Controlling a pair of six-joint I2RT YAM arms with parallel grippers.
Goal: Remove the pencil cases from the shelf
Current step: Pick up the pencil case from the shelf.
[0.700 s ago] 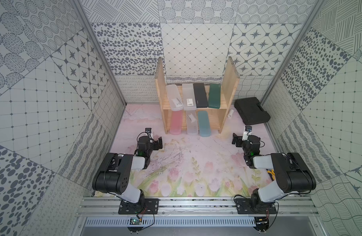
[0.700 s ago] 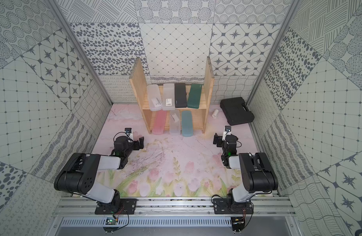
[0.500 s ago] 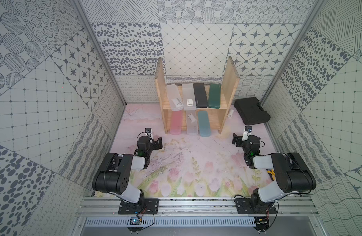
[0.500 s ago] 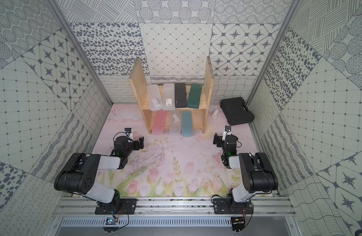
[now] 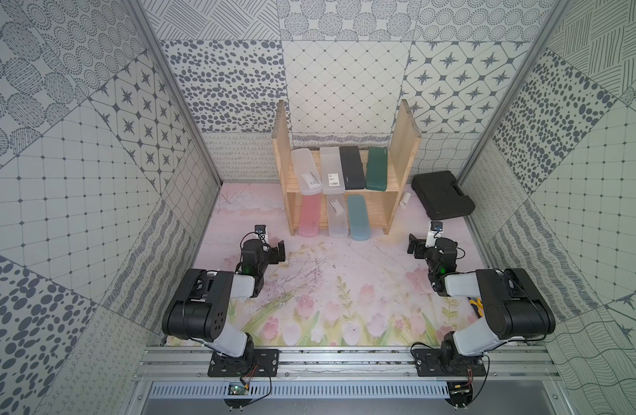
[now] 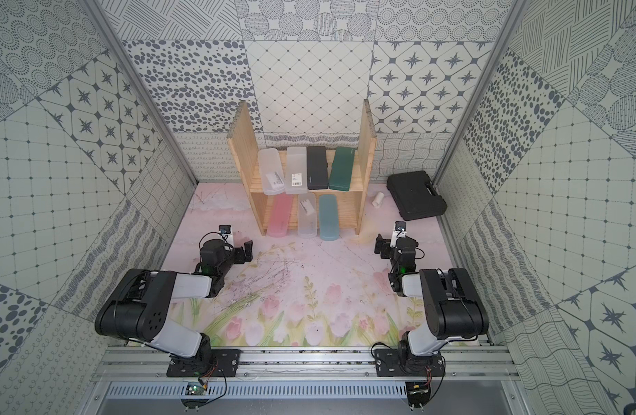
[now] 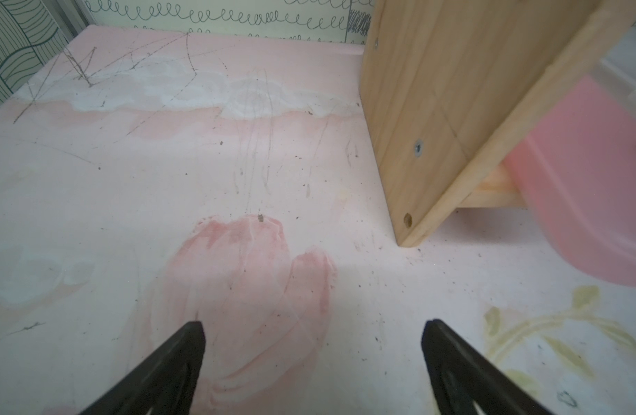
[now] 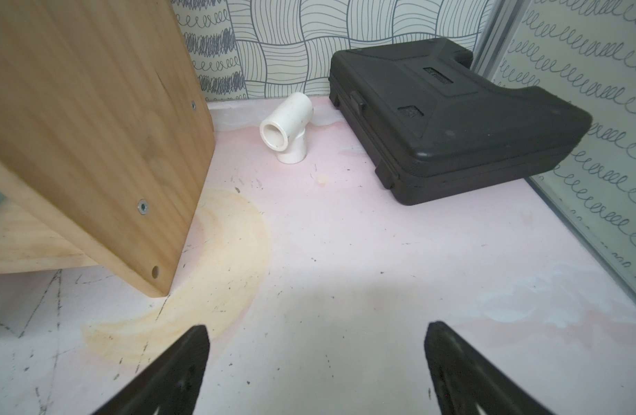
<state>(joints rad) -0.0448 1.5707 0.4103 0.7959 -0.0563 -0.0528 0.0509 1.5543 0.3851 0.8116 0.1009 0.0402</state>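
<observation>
The light-wood shelf [image 5: 402, 143] [image 6: 366, 143] stands at the back of the floral mat. Its upper tier holds two frosted clear pencil cases [image 5: 305, 171] [image 5: 332, 170], a black one [image 5: 351, 167] and a dark green one [image 5: 376, 168]. On the lower tier lie a pink case [image 5: 309, 215] [image 7: 589, 201], a clear case [image 5: 336, 215] and a light blue case [image 5: 358, 217]. My left gripper [image 5: 271, 248] [image 7: 314, 330] hovers open over the mat, in front of the shelf's left panel [image 7: 435, 107]. My right gripper [image 5: 426, 244] [image 8: 318, 332] is open and empty near the right panel [image 8: 93, 125].
A black toolbox [image 5: 442, 196] [image 8: 453, 118] lies at the back right by the wall. A white pipe elbow [image 5: 405, 199] [image 8: 287, 129] sits between it and the shelf. Patterned walls close in on three sides.
</observation>
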